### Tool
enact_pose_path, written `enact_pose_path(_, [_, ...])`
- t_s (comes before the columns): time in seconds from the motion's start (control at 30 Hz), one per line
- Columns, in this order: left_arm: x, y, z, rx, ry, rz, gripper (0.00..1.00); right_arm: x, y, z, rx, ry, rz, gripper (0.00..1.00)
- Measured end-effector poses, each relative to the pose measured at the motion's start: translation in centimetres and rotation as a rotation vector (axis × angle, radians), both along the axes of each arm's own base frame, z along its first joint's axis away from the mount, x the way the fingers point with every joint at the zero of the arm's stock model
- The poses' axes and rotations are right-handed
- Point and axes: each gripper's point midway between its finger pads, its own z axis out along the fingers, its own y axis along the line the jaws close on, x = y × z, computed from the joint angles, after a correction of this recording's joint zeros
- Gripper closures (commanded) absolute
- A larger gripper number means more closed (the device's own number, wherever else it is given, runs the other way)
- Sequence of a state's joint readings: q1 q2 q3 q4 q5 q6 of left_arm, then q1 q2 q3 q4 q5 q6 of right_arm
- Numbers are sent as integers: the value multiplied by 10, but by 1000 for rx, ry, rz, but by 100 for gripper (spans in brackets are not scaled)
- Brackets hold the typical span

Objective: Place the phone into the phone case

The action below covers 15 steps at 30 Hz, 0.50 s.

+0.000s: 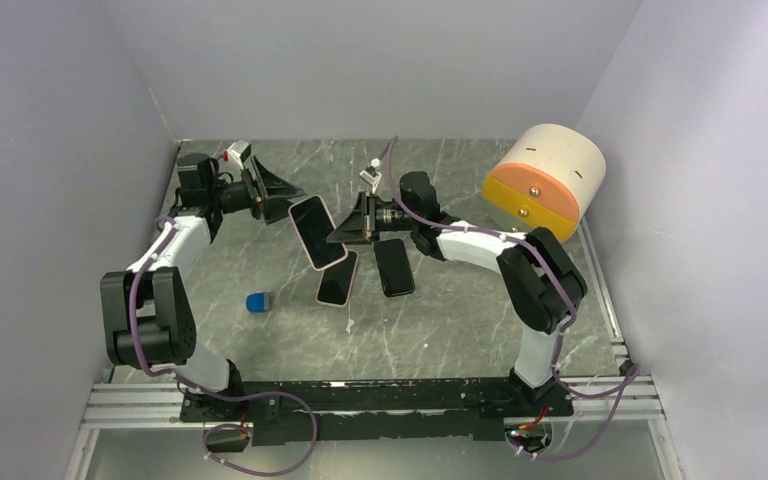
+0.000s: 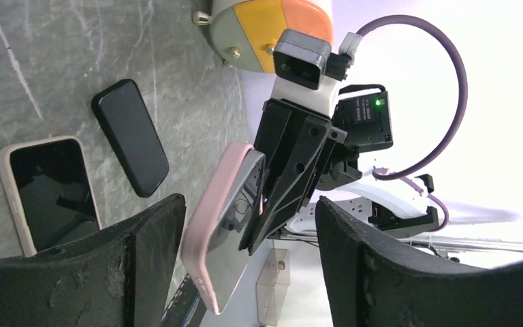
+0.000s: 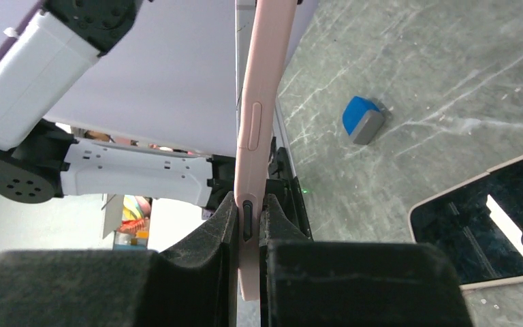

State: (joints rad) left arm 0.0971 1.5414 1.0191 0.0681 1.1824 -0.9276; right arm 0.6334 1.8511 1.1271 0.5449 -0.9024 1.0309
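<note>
My right gripper (image 1: 352, 228) is shut on the long edge of a pink-edged phone-shaped slab (image 1: 317, 232) with a dark glossy face and holds it tilted above the table. In the right wrist view its pink edge (image 3: 259, 102), with a side button and a black slot, stands pinched between my fingers (image 3: 248, 204). My left gripper (image 1: 278, 198) is open just left of the slab's far end. In the left wrist view the slab (image 2: 211, 231) lies between my spread fingers (image 2: 245, 208), nearer the left finger (image 2: 143, 252). I cannot tell whether they touch.
A phone with a cream rim (image 1: 338, 278) lies screen up on the grey marble table, also in both wrist views (image 2: 48, 191) (image 3: 490, 218). A black phone-shaped piece (image 1: 395, 267) (image 2: 131, 136) lies beside it. There is a small blue block (image 1: 258, 302) at the front left and a big cream-and-orange drum (image 1: 545, 185) at the right.
</note>
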Motion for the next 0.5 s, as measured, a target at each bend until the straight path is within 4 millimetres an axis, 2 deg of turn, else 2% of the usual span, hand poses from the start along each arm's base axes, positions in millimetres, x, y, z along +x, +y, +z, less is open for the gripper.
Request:
enact_pose_path(0.27, [-10, -8, 12, -43, -24, -34, 34, -3, -4, 33, 59, -71, -10, 100])
enact_pose_path(0.43, [-15, -15, 14, -81, -8, -56, 49, -3, -5, 36, 72, -72, -20, 100])
enact_pose_path(0.5, [-16, -18, 15, -89, -6, -64, 59, -2, -6, 33, 69, -63, -29, 100])
